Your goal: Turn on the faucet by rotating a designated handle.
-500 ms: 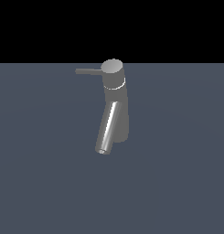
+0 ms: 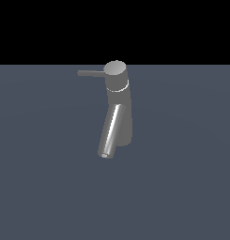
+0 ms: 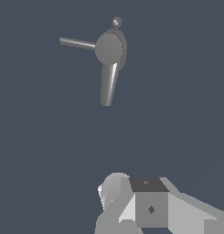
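Note:
The faucet (image 2: 120, 110) is a grey upright cylinder with a flat round cap and a shiny slanted spout (image 2: 110, 133). It stands on the dark blue-grey floor. The handle (image 2: 90, 73) is a thin grey rod that sticks out of the cap toward the exterior view's left. In the wrist view I look down on the faucet (image 3: 109, 49), its handle (image 3: 77, 43) and its spout (image 3: 108, 84). My gripper (image 3: 136, 199) shows only as white and grey blocks at the edge of the wrist view. It is well apart from the faucet and touches nothing. The exterior view does not show it.
The flat blue-grey floor (image 2: 182, 187) spreads all around the faucet. A small grey ball (image 3: 117, 21) shows just beyond the faucet's cap in the wrist view.

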`<state>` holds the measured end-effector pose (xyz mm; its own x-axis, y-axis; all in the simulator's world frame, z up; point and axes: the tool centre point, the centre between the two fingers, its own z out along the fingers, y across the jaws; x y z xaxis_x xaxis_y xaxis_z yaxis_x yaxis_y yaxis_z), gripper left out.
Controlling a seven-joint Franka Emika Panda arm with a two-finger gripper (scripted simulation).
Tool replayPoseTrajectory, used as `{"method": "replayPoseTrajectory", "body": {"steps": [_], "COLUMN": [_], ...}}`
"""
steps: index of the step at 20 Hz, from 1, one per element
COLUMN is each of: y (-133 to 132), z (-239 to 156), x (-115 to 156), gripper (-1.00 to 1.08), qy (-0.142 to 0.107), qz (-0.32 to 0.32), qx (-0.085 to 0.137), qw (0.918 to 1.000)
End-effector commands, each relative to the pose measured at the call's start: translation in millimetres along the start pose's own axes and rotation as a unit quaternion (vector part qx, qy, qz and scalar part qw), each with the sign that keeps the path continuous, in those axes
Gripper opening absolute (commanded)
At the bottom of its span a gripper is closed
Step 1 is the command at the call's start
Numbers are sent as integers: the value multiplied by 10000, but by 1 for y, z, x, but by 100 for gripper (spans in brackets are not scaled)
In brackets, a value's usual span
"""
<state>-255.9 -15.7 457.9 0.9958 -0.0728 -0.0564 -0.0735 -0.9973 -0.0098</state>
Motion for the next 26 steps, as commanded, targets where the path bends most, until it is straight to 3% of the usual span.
{"method": "replayPoseTrajectory", "body": {"steps": [1,8,14,20,26], "y": [-3,-19,-37,-56,-73], "z": [4,21,42,62,81], "x": [1,6,15,29,48], "gripper": [-100,-100,-100,-100,-100], "qy": [42,242,487,743,998], "qz": [132,747,1498,2272,3032], "qx": [38,213,428,649,868], "qw": [9999,9967,9866,9688,9437]}}
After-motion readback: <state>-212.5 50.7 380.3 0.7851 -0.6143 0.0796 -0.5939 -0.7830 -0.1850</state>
